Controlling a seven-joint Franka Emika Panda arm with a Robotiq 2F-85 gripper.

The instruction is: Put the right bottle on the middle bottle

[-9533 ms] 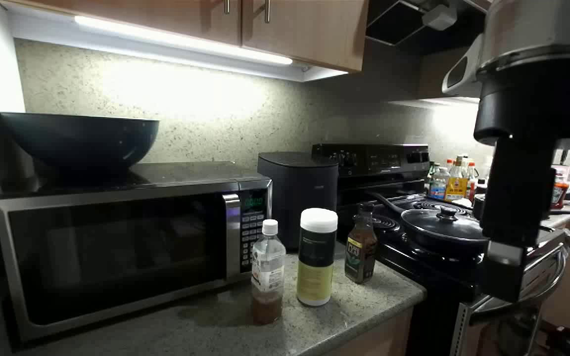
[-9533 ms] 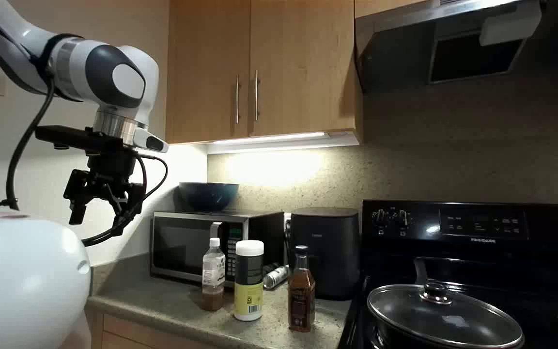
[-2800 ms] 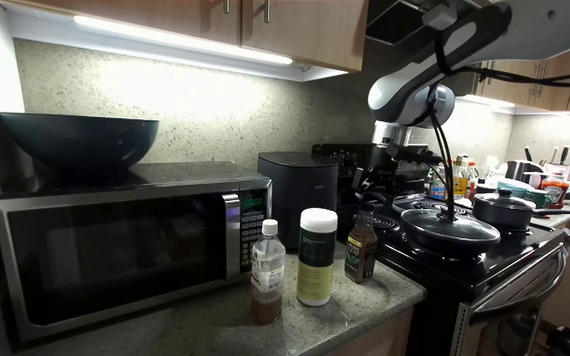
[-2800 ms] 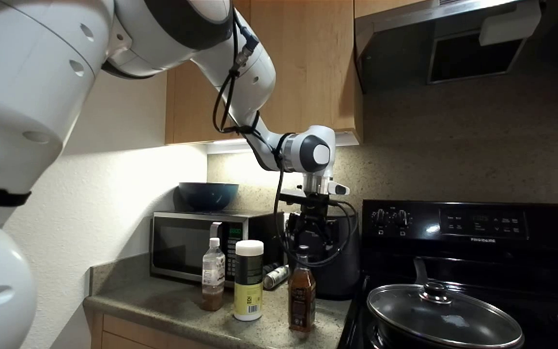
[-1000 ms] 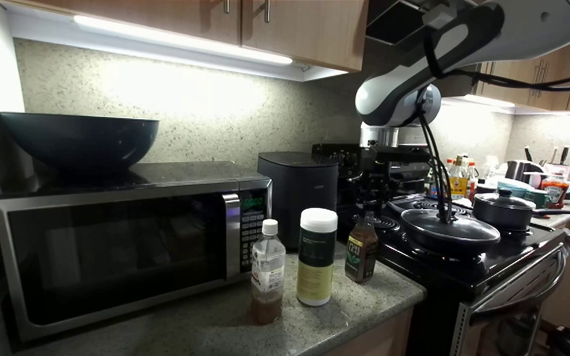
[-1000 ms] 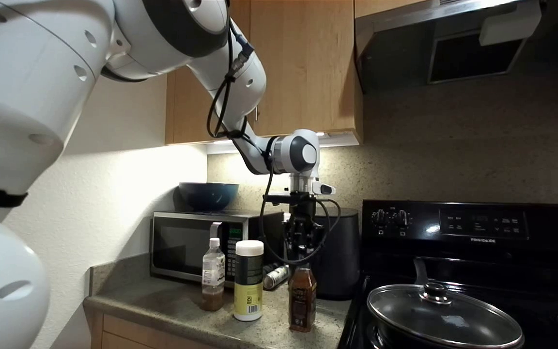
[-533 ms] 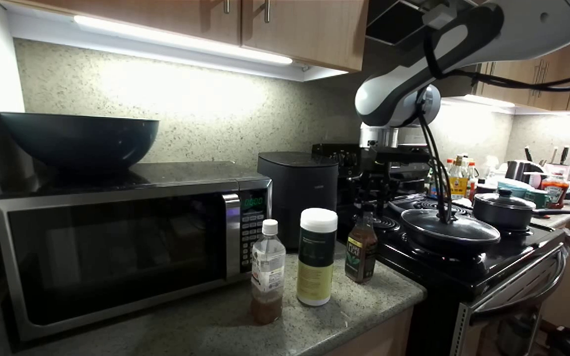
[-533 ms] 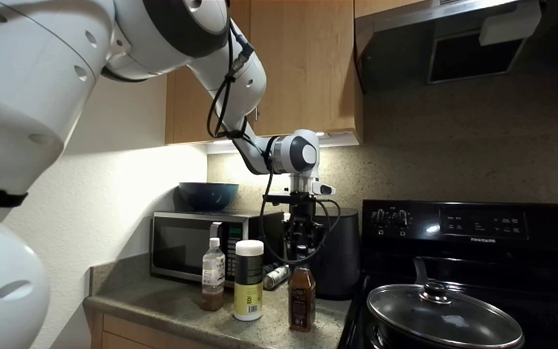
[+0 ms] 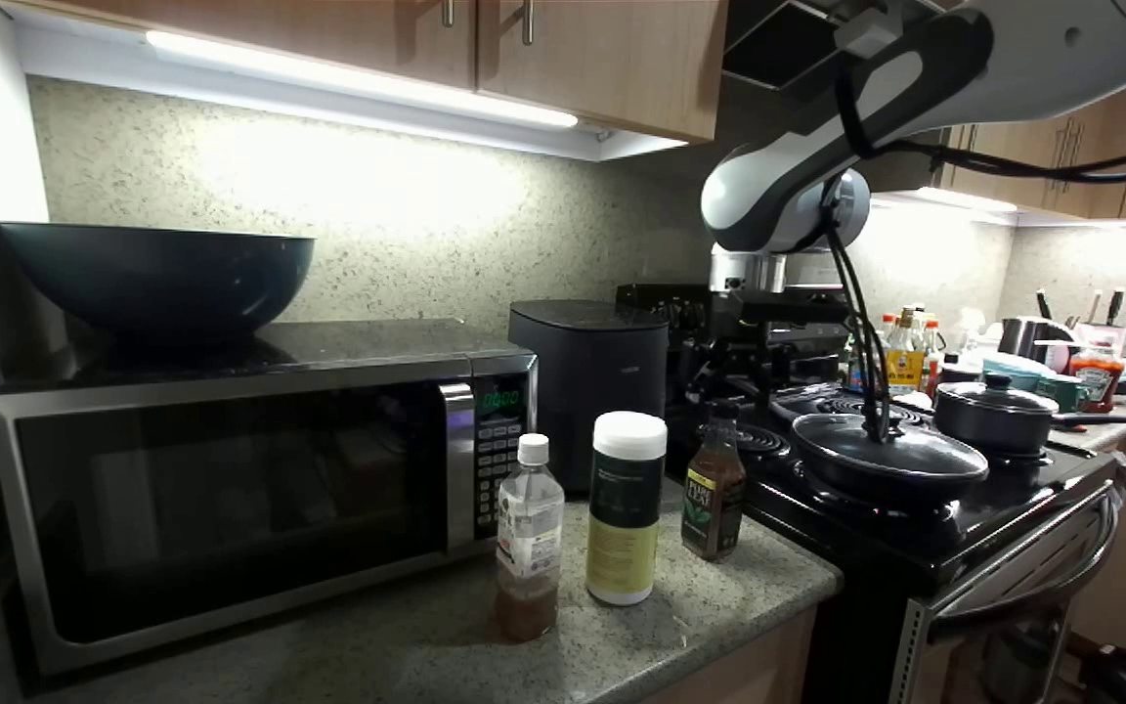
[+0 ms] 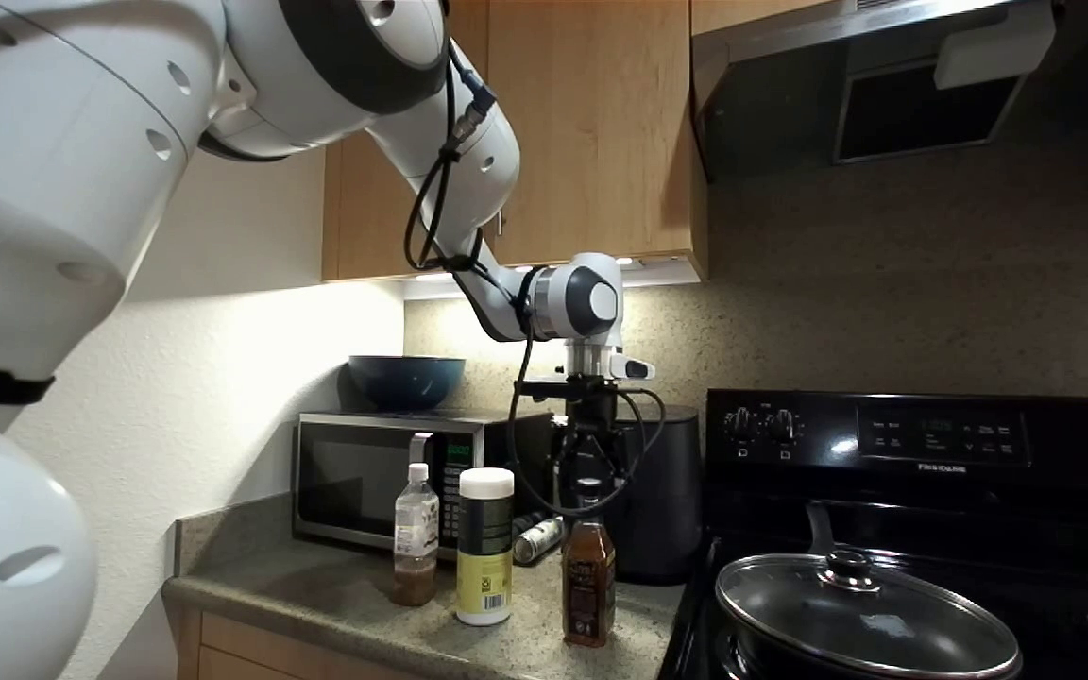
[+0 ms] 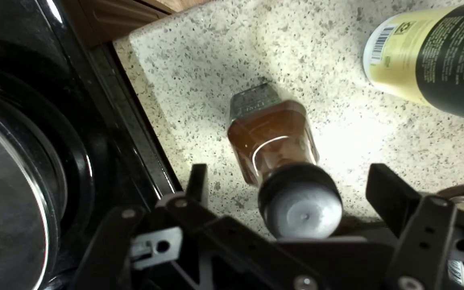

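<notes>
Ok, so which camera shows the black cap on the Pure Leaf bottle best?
The wrist view. It looks down on the black cap, so its round top shows up big. In both exterior views the cap is much smaller and seen more from the side, on top of the Pure Leaf bottle.

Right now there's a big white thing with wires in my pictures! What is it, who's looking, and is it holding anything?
That is a robot arm with a black hand at its end. Two pictures come from cameras standing away from it; the third is taken from its wrist, looking down. On the kitchen counter stand a clear bottle, a tall white-lidded tub and a brown bottle. A microwave is there too, with a big bowl on top. The hand holds nothing: its fingers are open, with gaps showing on both sides of the brown bottle's dark cap. Its job, putting the brown bottle on the tub, isn't done yet.
</notes>
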